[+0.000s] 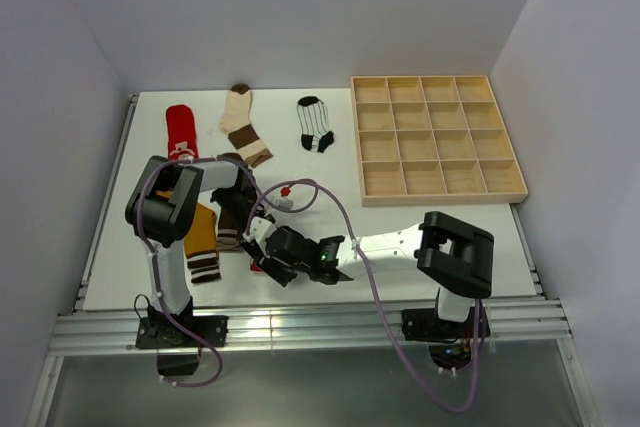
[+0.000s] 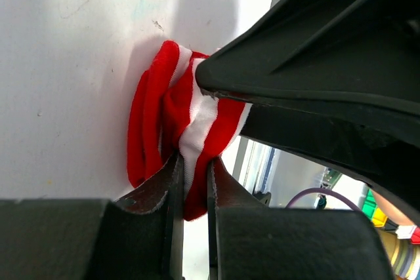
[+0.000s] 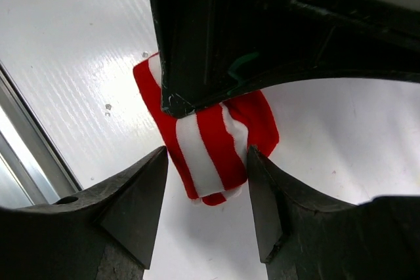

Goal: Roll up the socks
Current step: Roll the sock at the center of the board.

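Note:
A red-white striped sock [image 2: 157,116], bunched into a short roll, lies on the white table near its front edge [image 1: 259,267]. My left gripper [image 2: 193,165] is shut on a fold of that sock; a white stripe shows between its pads. Facing it, my right gripper [image 3: 207,159] stands open, its fingers on either side of the roll's free end [image 3: 203,142]. The right finger touches the fabric and the left finger stands apart from it. Other socks lie flat: mustard with a striped cuff [image 1: 203,242], red with white pattern [image 1: 181,132], cream-and-brown [image 1: 243,122], white with black stripes [image 1: 316,124].
A wooden tray [image 1: 436,187] with several compartments stands at the back right. The table's front rail [image 1: 300,322] runs just in front of the roll. A purple cable [image 1: 340,209] loops over the table between the arms. Both grippers crowd together [image 1: 270,247].

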